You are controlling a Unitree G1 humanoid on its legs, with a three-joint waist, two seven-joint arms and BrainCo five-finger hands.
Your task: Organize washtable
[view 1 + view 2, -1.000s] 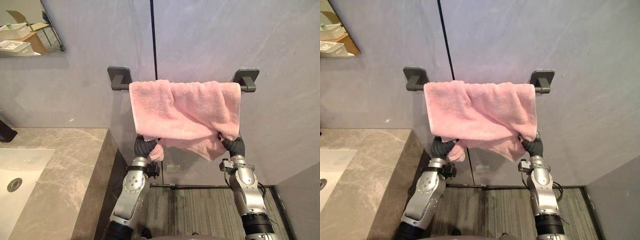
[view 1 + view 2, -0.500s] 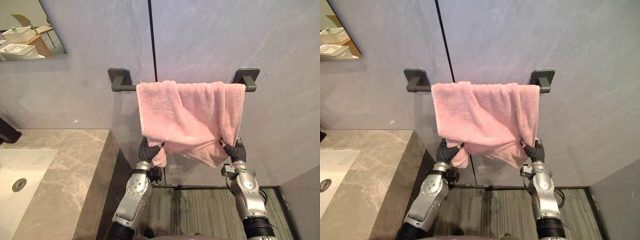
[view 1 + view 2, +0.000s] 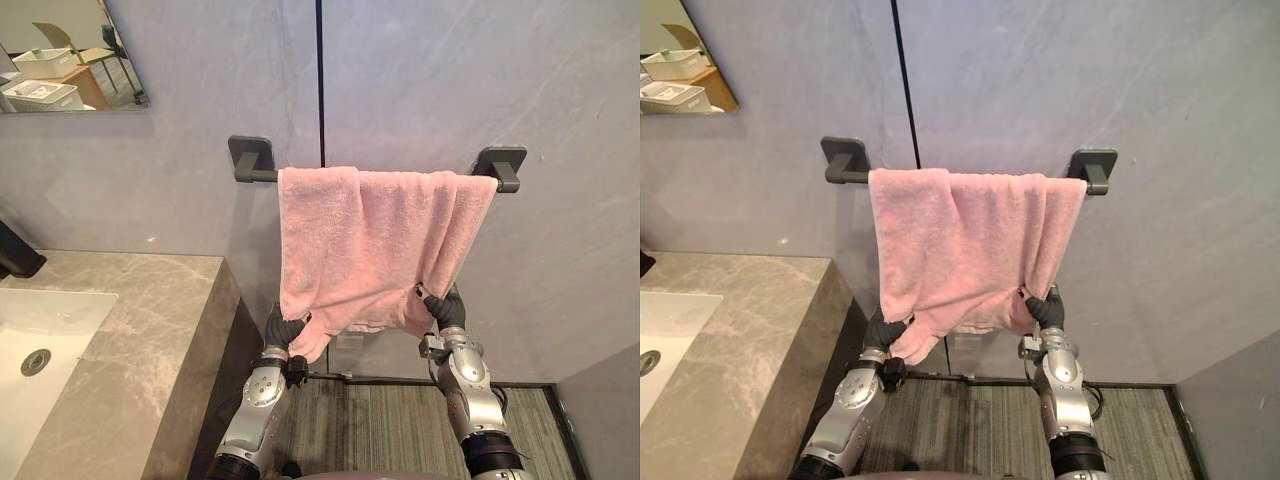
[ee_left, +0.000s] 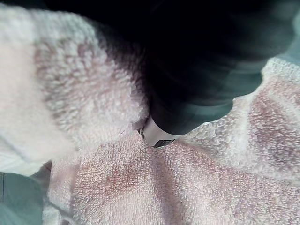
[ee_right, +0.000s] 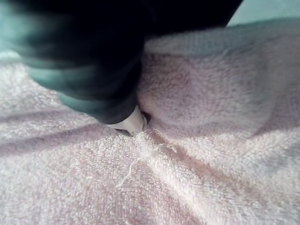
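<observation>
A pink towel point(image 3: 370, 240) hangs over a dark wall bar point(image 3: 255, 174) between two brackets. Its top edge lies flat along the bar and its lower edge is uneven. My left hand point(image 3: 284, 330) is tucked under the towel's lower left corner, which bunches around the fingers. My right hand point(image 3: 446, 308) sits under the lower right corner, and the towel's right edge runs taut down to it. In the left wrist view a finger point(image 4: 157, 134) is pinched into the terry cloth point(image 4: 122, 187); in the right wrist view a finger point(image 5: 130, 123) digs into cloth point(image 5: 197, 154) with creases radiating from it.
A marble counter point(image 3: 150, 340) with a white sink point(image 3: 45, 330) and a black tap point(image 3: 16, 256) stands at the left. A mirror point(image 3: 60, 60) hangs above it. Striped flooring point(image 3: 370, 420) lies below the bar, and a grey wall point(image 3: 600, 400) closes the right.
Both hands have moved down with the towel's lower corners. The towel now hangs longer and smoother, its crumpled fold gone. The camera has also shifted a little.
</observation>
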